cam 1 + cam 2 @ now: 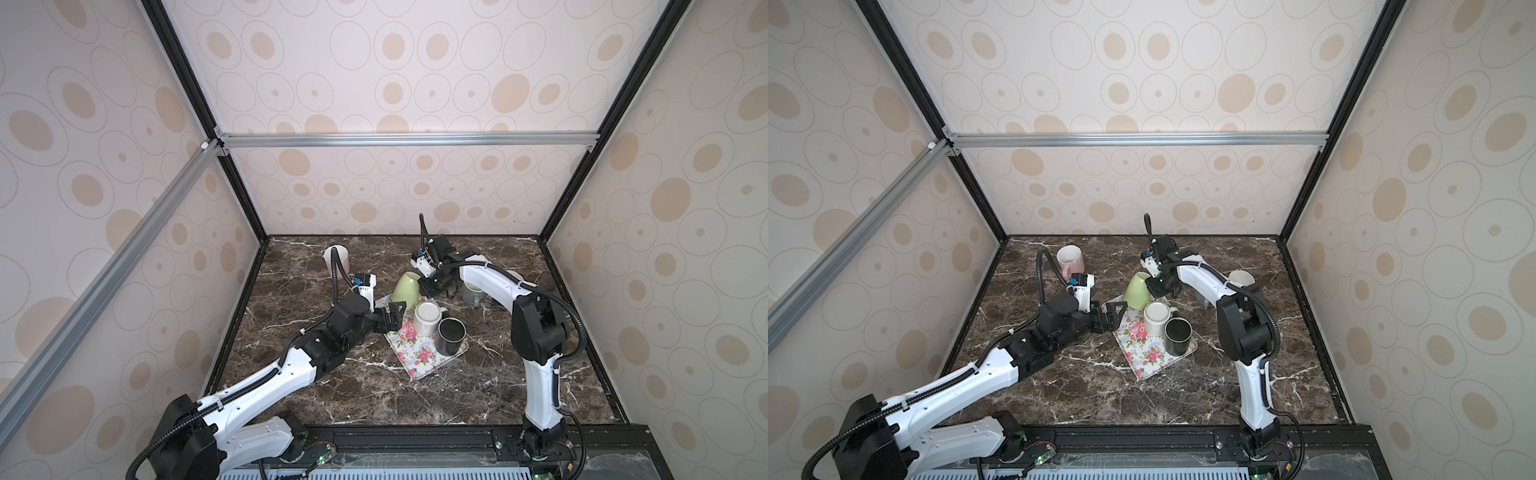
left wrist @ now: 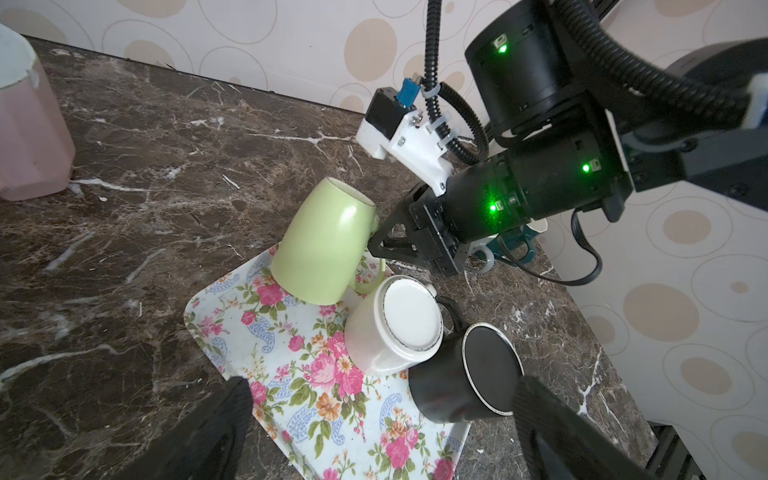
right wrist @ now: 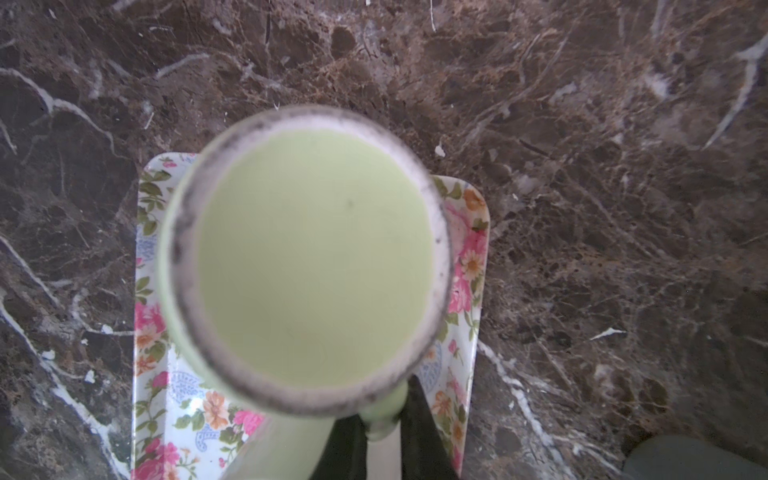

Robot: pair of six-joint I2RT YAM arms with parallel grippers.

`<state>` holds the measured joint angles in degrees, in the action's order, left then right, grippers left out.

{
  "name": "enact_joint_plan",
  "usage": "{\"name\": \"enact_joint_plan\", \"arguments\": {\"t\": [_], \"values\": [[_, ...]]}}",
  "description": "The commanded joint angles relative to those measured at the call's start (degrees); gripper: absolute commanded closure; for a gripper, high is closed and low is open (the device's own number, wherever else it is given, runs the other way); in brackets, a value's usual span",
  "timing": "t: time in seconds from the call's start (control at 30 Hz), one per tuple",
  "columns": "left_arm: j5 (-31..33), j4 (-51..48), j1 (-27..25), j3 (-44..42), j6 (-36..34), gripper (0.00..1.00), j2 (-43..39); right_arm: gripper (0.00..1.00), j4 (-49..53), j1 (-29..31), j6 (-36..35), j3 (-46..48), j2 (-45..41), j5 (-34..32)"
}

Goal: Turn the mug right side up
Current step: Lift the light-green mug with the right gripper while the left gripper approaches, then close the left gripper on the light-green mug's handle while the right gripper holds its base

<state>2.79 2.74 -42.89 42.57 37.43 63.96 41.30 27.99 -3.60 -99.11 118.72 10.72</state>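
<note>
Presently right gripper [image 2: 375, 244] clenches mug [image 2: 324, 245] by its handle, tilted on tray [image 2: 291, 374]; next, lift and rotate upright; left gripper [image 1: 394, 318] gapes, idle.

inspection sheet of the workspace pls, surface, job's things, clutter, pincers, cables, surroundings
surface: dark marble table; no spill seen
job's things: green mug upside down and tilted, rim at the far end of the floral tray
clutter: white mug and black mug upside down on the tray; pink mug upright at the back; grey mug behind the right arm
pincers: right pincer shut on the green mug's handle; left pincer open beside the tray, holding nothing
cables: black conduit along each arm; no snag seen
surroundings: patterned walls, aluminium frame
</note>
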Motion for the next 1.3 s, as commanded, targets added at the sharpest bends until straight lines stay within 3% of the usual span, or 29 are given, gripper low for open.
{"name": "enact_joint_plan", "arguments": {"t": [0.0,0.33,0.83,1.27], "values": [[0.0,1.7,-0.3,1.1,-0.4,0.02,-0.1,1.00,-2.6,0.2,2.1,-0.3,-3.6,3.4],[-0.5,3.0,-0.4,0.3,-0.2,0.02,1.1,1.00,-3.6,0.2,5.1,0.1,-4.9,4.9],[-2.3,6.0,-0.4,0.5,0.7,0.02,3.7,1.00,-1.7,0.1,11.2,-1.8,-8.3,1.9],[-6.4,11.4,-0.3,3.8,2.2,0.02,9.4,1.00,6.9,-0.6,19.5,-8.2,-8.7,-3.4]]}}
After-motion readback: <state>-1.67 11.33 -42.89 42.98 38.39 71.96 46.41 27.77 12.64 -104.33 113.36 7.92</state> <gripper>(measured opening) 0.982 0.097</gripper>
